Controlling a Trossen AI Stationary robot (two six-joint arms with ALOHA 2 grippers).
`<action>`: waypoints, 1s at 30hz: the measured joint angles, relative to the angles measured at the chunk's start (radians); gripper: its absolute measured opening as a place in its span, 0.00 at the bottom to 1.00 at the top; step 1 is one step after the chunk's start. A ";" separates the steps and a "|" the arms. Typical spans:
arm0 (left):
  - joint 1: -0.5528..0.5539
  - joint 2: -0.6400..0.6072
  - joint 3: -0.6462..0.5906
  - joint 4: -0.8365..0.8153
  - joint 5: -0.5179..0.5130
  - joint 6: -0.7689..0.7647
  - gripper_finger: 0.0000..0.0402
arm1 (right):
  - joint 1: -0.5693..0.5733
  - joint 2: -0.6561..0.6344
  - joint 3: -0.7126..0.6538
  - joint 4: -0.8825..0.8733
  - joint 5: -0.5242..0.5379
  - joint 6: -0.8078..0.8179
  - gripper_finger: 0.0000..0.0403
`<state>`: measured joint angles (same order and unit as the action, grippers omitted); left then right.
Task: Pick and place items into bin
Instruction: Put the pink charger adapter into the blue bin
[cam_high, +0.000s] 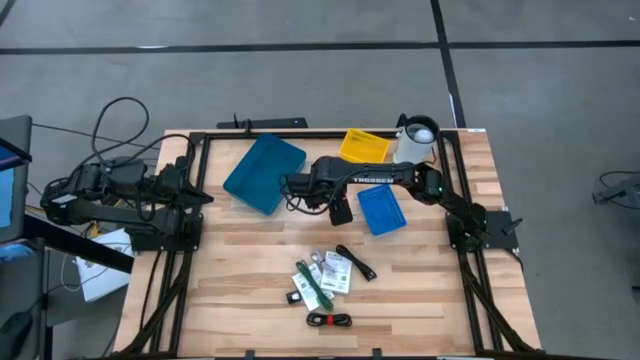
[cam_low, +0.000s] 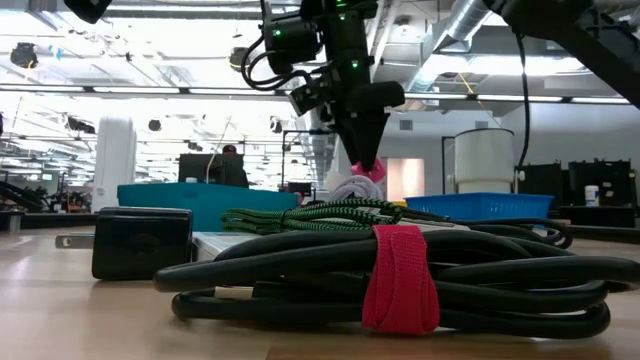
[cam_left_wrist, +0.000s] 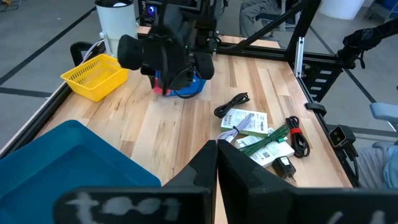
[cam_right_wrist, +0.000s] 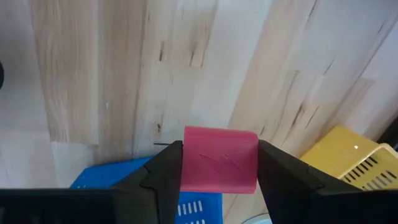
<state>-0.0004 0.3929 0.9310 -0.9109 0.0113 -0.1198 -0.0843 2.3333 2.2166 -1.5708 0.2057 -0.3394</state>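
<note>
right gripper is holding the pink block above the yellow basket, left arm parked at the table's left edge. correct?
Not quite. The right gripper does hold the pink block, but the high view puts the right gripper beside the small blue bin, not above the yellow basket. The left gripper is parked at the left edge, as you said.

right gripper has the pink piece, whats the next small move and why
Probably carry it a little further over the small blue bin, then open. The right gripper is clamped on the pink piece above the table, with only the bin's edge showing beneath it.

black arms, white lettering, seemingly looped cables
</note>
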 joint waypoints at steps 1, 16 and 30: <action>0.000 0.000 0.000 0.000 0.000 0.000 0.00 | 0.002 -0.006 -0.002 0.000 -0.004 0.000 0.43; 0.000 0.000 0.000 0.000 0.000 0.000 0.00 | 0.033 -0.180 0.000 0.000 -0.024 0.097 0.42; 0.000 0.000 0.000 0.000 0.000 0.000 0.00 | 0.044 -0.395 -0.045 -0.001 -0.077 0.173 0.42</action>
<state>-0.0003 0.3928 0.9310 -0.9108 0.0113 -0.1196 -0.0405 1.9385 2.1713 -1.5721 0.1284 -0.1662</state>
